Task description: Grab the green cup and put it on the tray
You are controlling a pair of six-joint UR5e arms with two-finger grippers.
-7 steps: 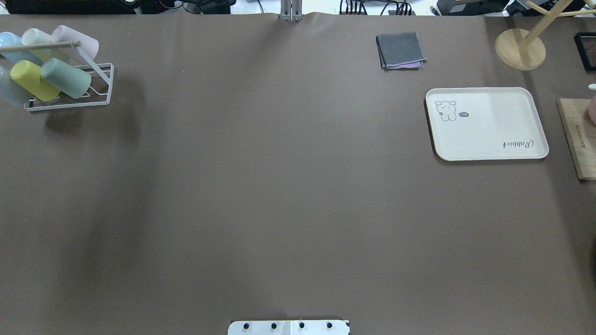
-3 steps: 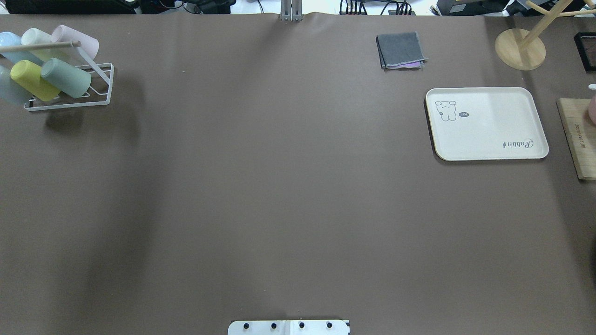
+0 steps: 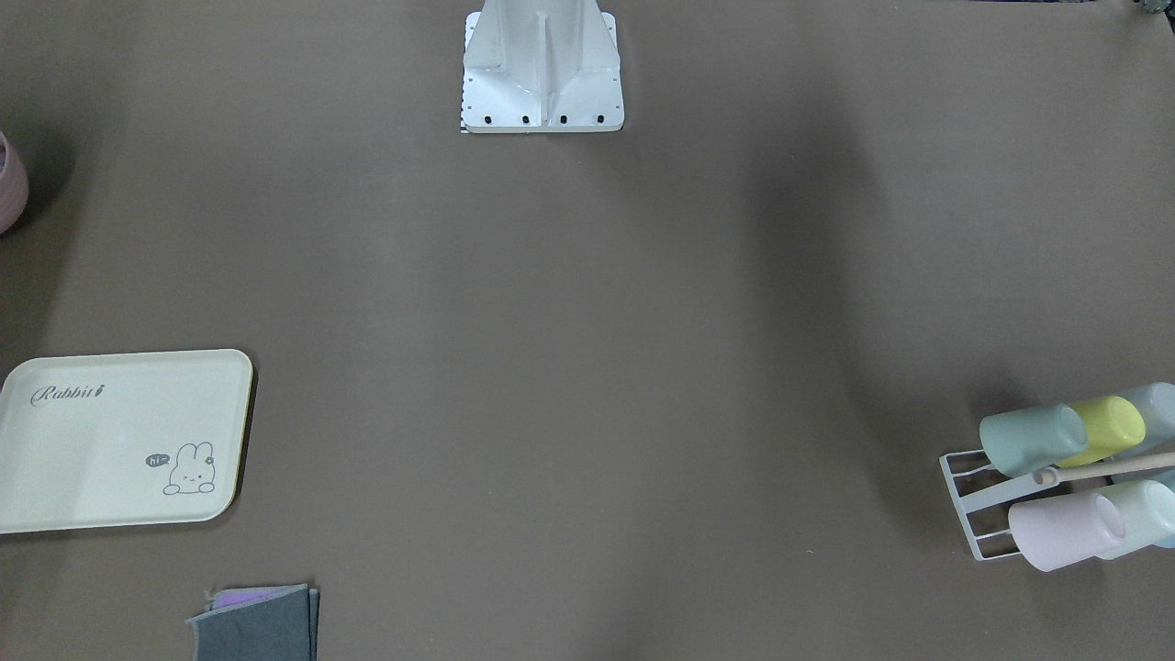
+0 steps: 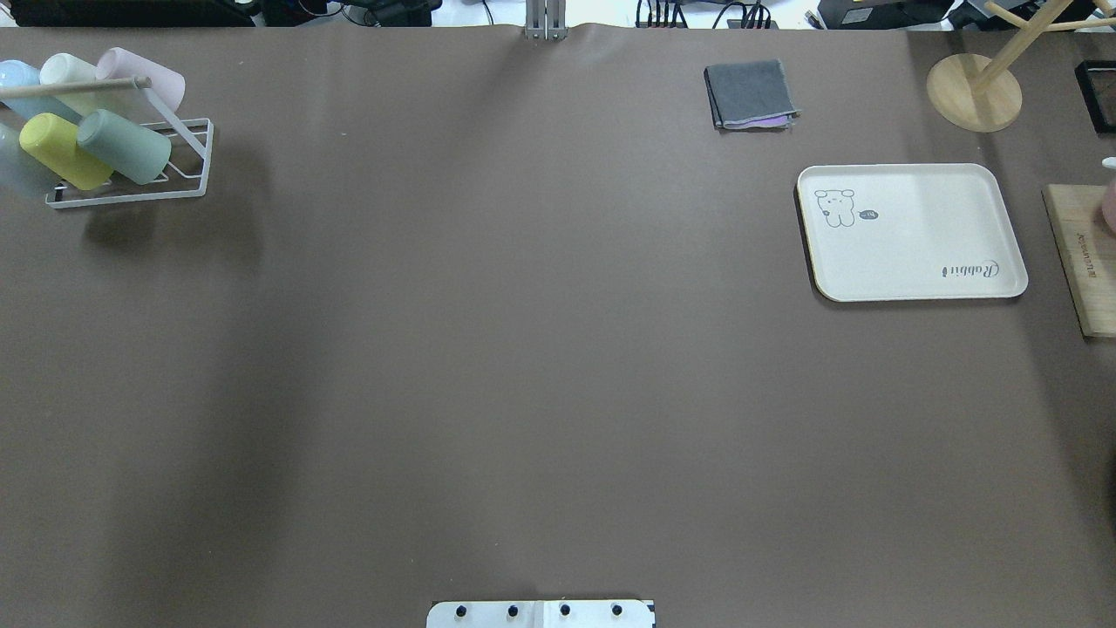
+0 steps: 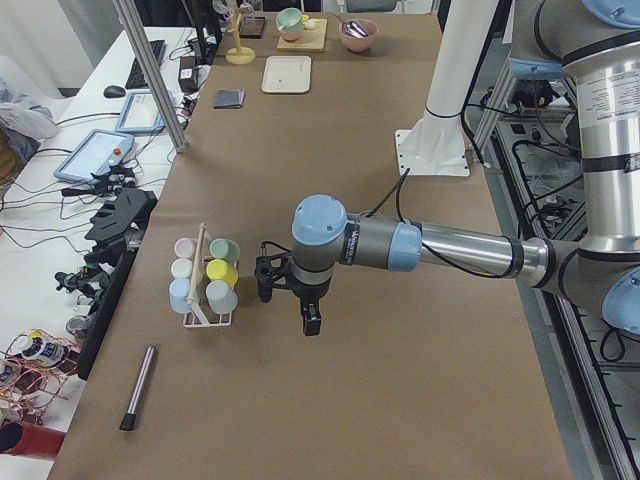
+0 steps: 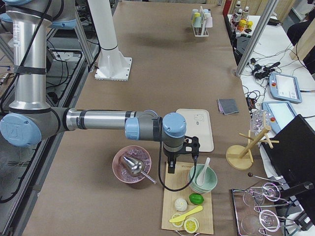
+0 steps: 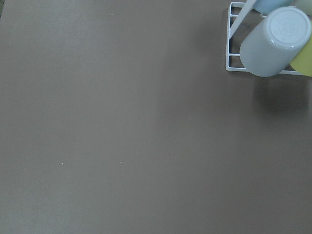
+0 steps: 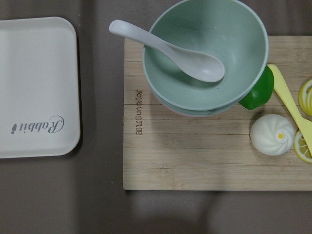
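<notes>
The green cup (image 4: 122,146) lies tilted on a white wire rack (image 4: 187,161) at the table's far left, beside a yellow cup (image 4: 57,150); it also shows in the front view (image 3: 1033,439) and the left side view (image 5: 224,249). The tray (image 4: 911,231) lies bare at the far right, and also shows in the front view (image 3: 119,441) and the right wrist view (image 8: 34,87). My left gripper (image 5: 310,318) hangs over the table near the rack; it is open. My right gripper (image 6: 171,166) hangs over a wooden board beside the tray; it is open too.
The rack holds several other cups, with a grey-blue one (image 7: 275,41) in the left wrist view. A folded grey cloth (image 4: 750,94) and a wooden stand (image 4: 974,92) lie behind the tray. The wooden board (image 8: 195,161) carries a green bowl with spoon (image 8: 204,53) and food.
</notes>
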